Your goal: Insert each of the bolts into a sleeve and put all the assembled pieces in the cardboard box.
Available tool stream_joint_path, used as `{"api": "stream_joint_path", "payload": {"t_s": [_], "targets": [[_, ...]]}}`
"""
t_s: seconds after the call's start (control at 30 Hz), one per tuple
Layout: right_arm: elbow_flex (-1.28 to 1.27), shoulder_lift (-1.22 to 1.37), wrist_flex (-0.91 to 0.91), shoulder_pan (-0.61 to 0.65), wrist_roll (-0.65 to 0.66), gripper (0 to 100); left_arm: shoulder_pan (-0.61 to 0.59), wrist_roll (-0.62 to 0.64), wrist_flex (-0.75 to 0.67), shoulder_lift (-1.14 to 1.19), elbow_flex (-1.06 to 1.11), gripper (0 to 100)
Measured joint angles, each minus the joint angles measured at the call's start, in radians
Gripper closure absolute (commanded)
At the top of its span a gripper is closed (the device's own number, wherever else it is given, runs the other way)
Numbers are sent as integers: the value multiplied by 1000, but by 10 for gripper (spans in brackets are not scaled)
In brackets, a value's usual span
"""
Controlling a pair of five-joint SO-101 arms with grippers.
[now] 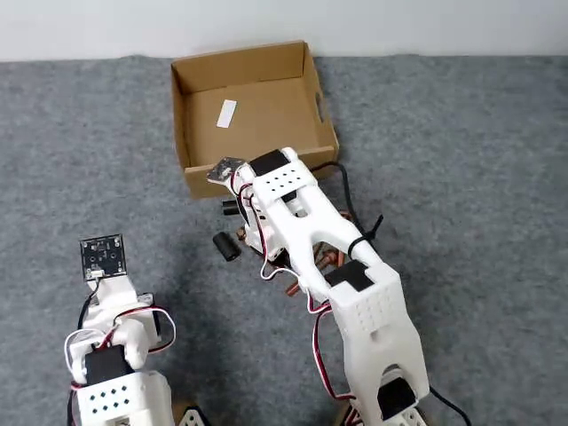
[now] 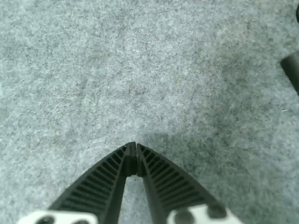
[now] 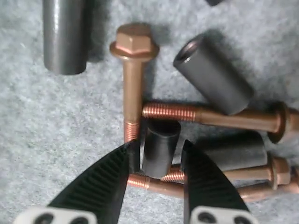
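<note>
My right gripper [image 3: 160,144] is open and straddles a short black sleeve [image 3: 161,148] that stands on end in a heap of parts; the fingers sit close on both sides of it. Around it lie copper bolts, one pointing at the gripper [image 3: 133,79] and one lying crosswise [image 3: 219,116], with more black sleeves [image 3: 212,74] beside them. My left gripper [image 2: 132,149] is shut on nothing, low over bare carpet. In the high view the right arm [image 1: 302,222] covers the heap in front of the cardboard box [image 1: 191,133]; two sleeves [image 1: 226,246] lie beside it.
The left arm [image 1: 111,355] rests at the near left, away from the parts. Grey carpet [image 1: 461,177] covers the whole table. A white label [image 1: 227,113] lies inside the box. A dark sleeve end [image 2: 292,70] shows in the left wrist view.
</note>
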State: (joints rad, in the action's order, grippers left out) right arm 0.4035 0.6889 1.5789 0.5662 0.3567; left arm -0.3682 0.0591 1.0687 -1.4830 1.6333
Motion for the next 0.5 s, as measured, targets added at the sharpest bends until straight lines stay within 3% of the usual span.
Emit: {"api": "stream_joint_path", "payload": {"t_s": [0.13,0.5], "targets": [[3,28,0,-5,0,990,0,0,0,0,0,994],[18,-2,87,-15,0,989,0,0,0,0,0,994]]}}
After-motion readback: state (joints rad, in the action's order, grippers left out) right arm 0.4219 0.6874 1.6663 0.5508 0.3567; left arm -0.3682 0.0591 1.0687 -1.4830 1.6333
